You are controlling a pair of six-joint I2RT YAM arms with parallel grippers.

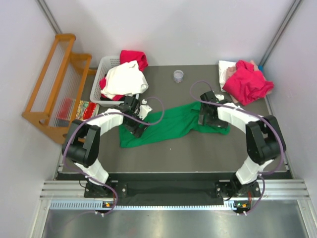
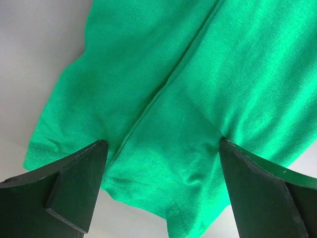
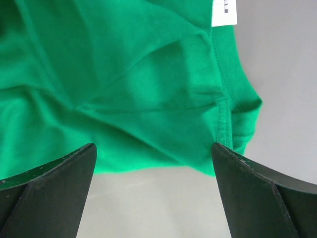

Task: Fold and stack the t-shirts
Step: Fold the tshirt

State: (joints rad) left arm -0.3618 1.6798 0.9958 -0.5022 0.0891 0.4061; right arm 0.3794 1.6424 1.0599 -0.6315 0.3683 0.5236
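Note:
A bright green t-shirt [image 1: 168, 124] lies crumpled and stretched out across the middle of the dark table. My left gripper [image 1: 136, 128] hovers over its left end, open. In the left wrist view the hemmed edge of the green t-shirt [image 2: 198, 74] lies between the spread fingers [image 2: 74, 183] of the left gripper [image 2: 163, 148], ungripped. My right gripper [image 1: 204, 119] is open over the shirt's right end. In the right wrist view the right gripper [image 3: 153, 148] straddles the edge of the green t-shirt [image 3: 124, 74], near a white label [image 3: 224, 12]. More t-shirts sit in a magenta-red, white and pink pile [image 1: 245, 79] at the back right.
A white plastic basket [image 1: 104, 67] at the back left holds a white shirt [image 1: 124, 79] and a red one [image 1: 133, 58]. A small clear cup [image 1: 178, 76] stands at the back centre. A wooden rack [image 1: 54, 82] stands off the table's left side.

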